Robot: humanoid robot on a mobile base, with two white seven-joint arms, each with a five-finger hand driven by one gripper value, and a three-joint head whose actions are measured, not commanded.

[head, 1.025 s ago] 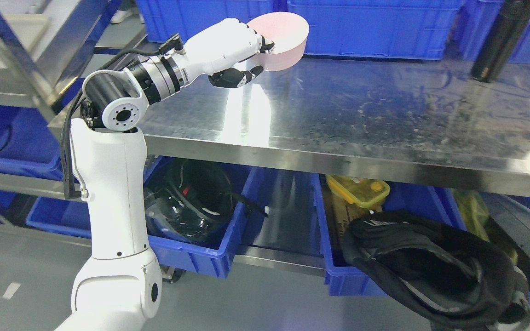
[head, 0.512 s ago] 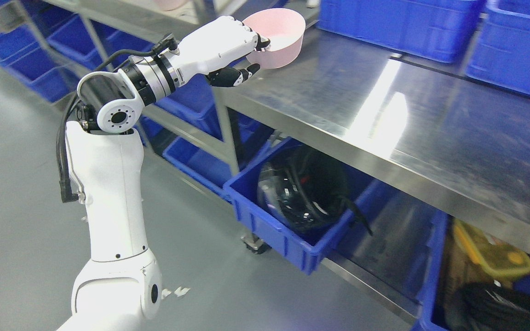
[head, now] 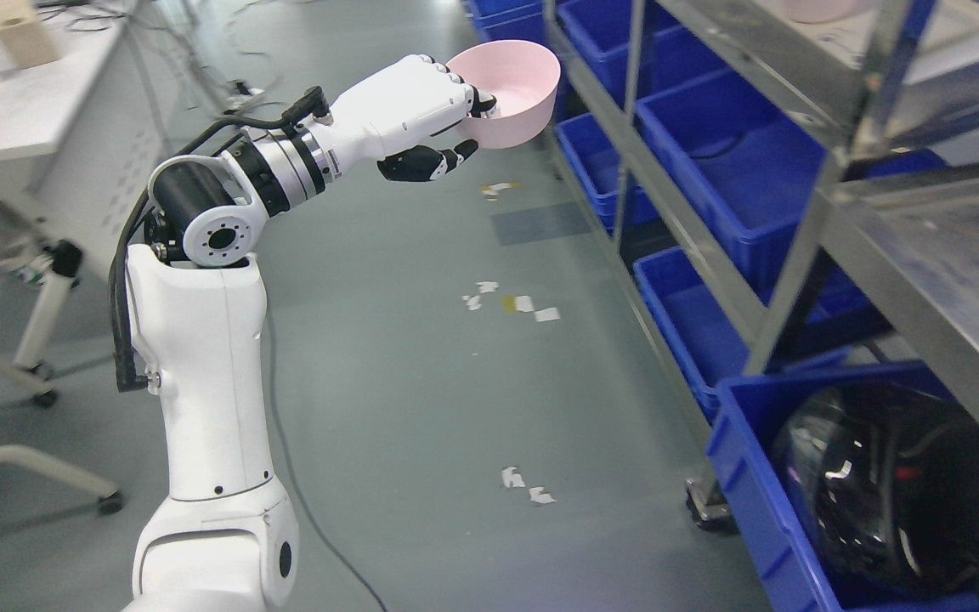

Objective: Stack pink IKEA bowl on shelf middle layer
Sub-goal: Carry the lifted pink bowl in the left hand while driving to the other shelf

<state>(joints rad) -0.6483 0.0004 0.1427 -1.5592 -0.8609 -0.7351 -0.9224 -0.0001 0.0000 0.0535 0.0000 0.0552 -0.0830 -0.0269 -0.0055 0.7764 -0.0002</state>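
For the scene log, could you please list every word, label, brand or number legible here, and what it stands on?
None can be read.
Pink bowl in the left hand: no visible print.
Blue bins: no labels showing.
Boxes on the white desk: too blurred to tell.

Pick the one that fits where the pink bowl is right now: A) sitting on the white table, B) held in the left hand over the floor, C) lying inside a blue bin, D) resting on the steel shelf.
B: the left hand grips the pink bowl by its rim, with grey floor below it.
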